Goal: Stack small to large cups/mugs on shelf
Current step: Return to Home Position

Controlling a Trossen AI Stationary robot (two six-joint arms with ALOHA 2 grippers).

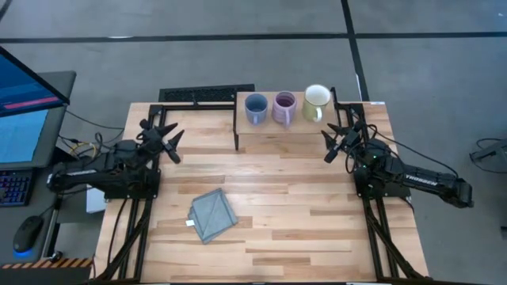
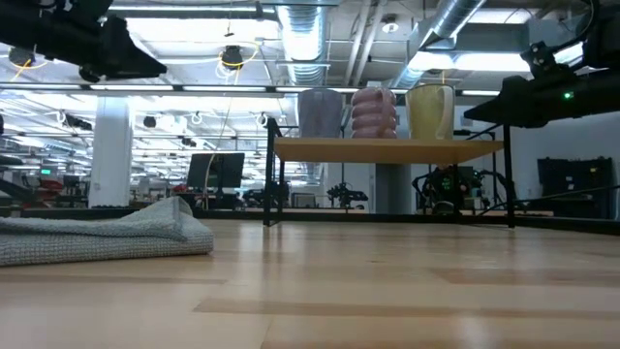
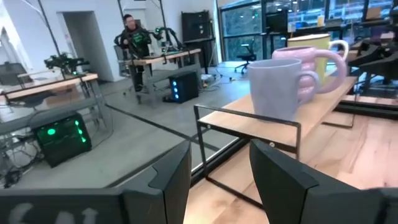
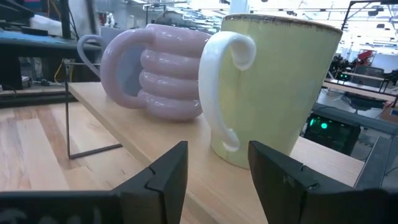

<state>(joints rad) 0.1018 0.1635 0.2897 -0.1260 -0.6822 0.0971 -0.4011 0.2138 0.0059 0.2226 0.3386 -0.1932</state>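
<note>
Three handled mugs stand in a row on the low light-wood shelf point(image 1: 293, 136) with black metal legs.
At the shelf's left end is the dusty-blue mug point(image 1: 256, 108), mid-shelf the ribbed lavender mug point(image 1: 283, 108), and at its right end the cream-yellow mug point(image 1: 317, 103). The left claw point(image 1: 176, 146) is well left of the shelf and the right claw point(image 1: 326, 147) just off its right front corner, both released.

The light-wood shelf board point(image 1: 277, 138) has thin black metal legs. On it are a dusty-blue ceramic mug point(image 1: 256, 108), a lavender ribbed mug point(image 1: 283, 108) and a pale-yellow tall mug point(image 1: 317, 101) with white handle and brownish rim. In front of the shelf, the grey-blue folded cloth point(image 1: 212, 214) shows a fine woven grid.
</note>
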